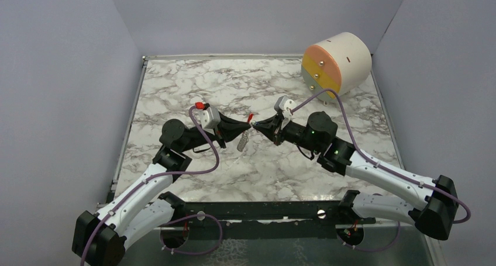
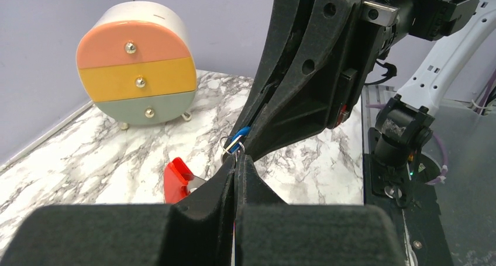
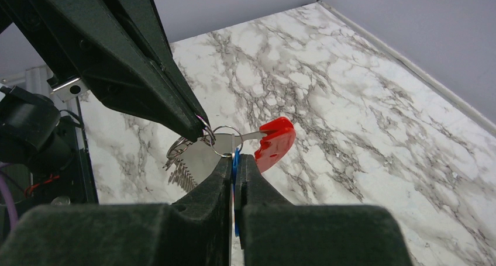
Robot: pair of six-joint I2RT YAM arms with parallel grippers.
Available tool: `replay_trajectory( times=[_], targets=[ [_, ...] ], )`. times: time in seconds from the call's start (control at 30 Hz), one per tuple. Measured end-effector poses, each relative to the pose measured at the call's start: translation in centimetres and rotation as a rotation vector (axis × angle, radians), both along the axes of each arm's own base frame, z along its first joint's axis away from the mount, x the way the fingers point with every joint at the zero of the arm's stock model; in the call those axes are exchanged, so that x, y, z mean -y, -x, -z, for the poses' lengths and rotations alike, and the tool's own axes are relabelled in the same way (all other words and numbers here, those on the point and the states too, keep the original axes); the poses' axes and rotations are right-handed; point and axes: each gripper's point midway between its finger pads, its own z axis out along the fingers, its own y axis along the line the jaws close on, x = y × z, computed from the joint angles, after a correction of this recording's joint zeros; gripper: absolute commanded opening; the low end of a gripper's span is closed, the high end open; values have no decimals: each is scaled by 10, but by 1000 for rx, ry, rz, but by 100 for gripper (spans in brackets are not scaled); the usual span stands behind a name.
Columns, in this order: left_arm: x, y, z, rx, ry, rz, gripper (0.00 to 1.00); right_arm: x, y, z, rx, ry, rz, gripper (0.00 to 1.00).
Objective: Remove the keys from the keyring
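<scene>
Meeting tip to tip above the middle of the worktop (image 1: pixel 193 85), the two arms hold the bunch in the air at the centre of the top view. The left end effector (image 2: pixel 237 162) is clenched. Its tips look to be nipping the keyring (image 3: pixel 199 156) at or right beside the wire loop, though the exact contact is too small to be sure of. The right end effector (image 3: pixel 235 159) is clenched too, grasping the blue key (image 2: pixel 237 138), whose head shows as a thin blue sliver in the pinch in the right wrist view. The keyring's red end (image 3: pixel 275 142) juts out right of centre there, and its grey toothed part hangs free below the tips, clear of the marble. Holding everything aloft makes sense, since nothing then drags on the worktop. Gripping from opposite sides gives each arm its own piece, so one can anchor while the other works the key along the wire. By my reading the key is not yet off, since it sits touching the loop. The next move probably calls for a small twist or a pull apart. The main risk is the tiny head slipping from the pinch. A drawer box (image 1: pixel 336 64) in the upper right of the top view plays no part.
</scene>
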Motion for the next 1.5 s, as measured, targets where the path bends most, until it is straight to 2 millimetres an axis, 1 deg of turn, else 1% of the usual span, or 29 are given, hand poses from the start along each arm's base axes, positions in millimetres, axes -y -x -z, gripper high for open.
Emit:
replay_trajectory(
  times=[0.17,0.47,0.8,1.07,1.23,1.5],
  targets=[
    [0,0,-1,5,3,0,0,2,0,-5,12,-1,7,1],
    [0,-1,5,-1,-3,-4,0,6,4,-2,5,21,5,1],
    [1,0,0,20,9,2,0,9,9,-14,15,37,-6,1],
    [3,-1,4,15,2,10,0,11,11,-12,2,66,-7,1],
    [4,-1,6,33,-9,13,0,12,12,-15,-4,86,-12,1],
    [3,-4,15,49,-69,6,0,10,9,-12,-37,158,-12,1]
  ],
)
